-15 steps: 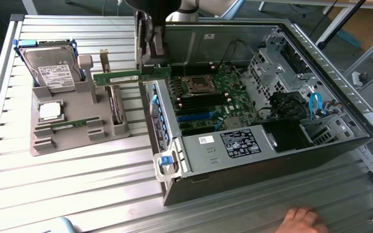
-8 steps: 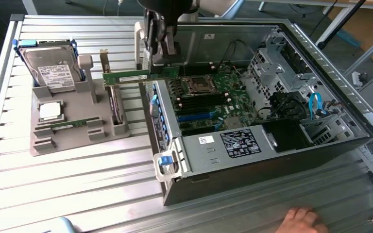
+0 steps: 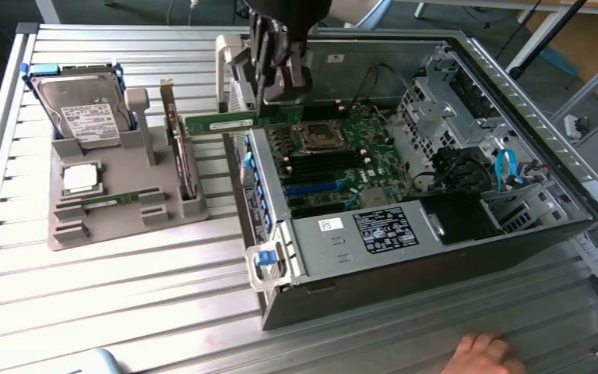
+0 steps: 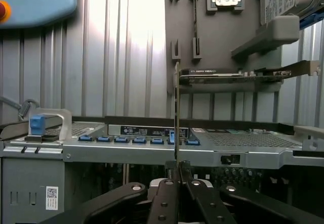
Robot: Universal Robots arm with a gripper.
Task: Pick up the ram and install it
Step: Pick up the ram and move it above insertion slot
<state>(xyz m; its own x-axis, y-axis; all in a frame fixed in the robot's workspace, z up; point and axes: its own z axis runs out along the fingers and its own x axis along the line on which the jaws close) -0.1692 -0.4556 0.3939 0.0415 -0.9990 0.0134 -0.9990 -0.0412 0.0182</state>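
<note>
The ram [image 3: 221, 123] is a thin green stick, held above the left wall of the open computer case [image 3: 403, 257]. My gripper [image 3: 276, 105] is shut on it near its middle, and the stick juts out toward the exterior view's left. In the wrist view the ram [image 4: 176, 113] appears edge-on as a thin line rising from between the black fingers [image 4: 164, 193], with my gripper [image 4: 177, 171] closed around it near its middle. The motherboard [image 3: 357, 167], with its black and blue memory slots [image 3: 325, 162], lies inside the case just beyond the gripper.
A grey parts holder [image 3: 112, 222] at the exterior view's left carries a hard drive [image 3: 86, 113], a square silver processor [image 3: 79, 178] and an upright dark expansion card [image 3: 183, 160]. A person's hand [image 3: 486, 354] rests on the table's near edge. A teach pendant [image 4: 35, 1] lies on the slatted table.
</note>
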